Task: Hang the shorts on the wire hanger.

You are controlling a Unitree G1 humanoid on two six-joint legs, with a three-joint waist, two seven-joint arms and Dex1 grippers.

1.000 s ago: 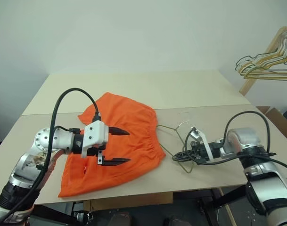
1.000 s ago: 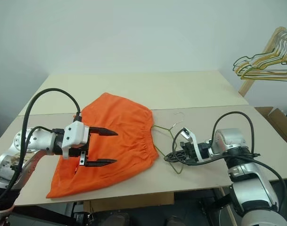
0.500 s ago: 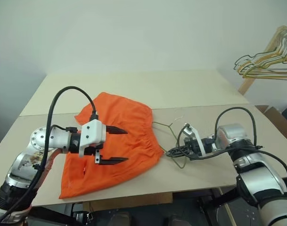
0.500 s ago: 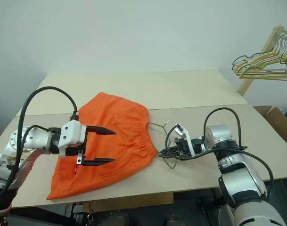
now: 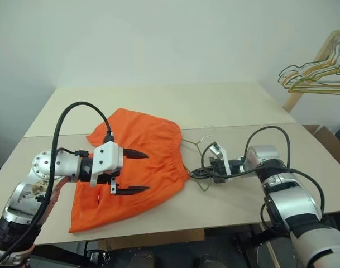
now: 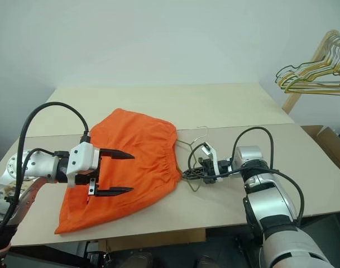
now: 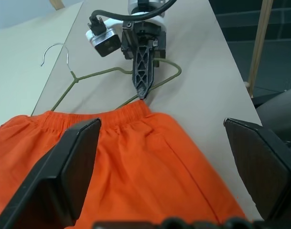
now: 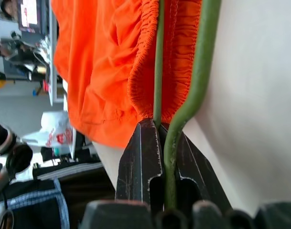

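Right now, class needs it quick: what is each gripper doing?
Left gripper: open, empty, above the orange shorts.
Right gripper: shut on the wire hanger, at the waistband.

**Free room and obstacles on the table**

Open tabletop (image 5: 225, 106) behind and to the right. Left half blocked by the shorts (image 5: 142, 151), with the left gripper (image 5: 137, 171) spread wide above them. Narrow gap at the waistband taken up by the right gripper (image 7: 142, 90), clamped on the wire hanger (image 7: 102, 74). Bunch of hangers (image 5: 317, 75) well apart, off the far right edge.
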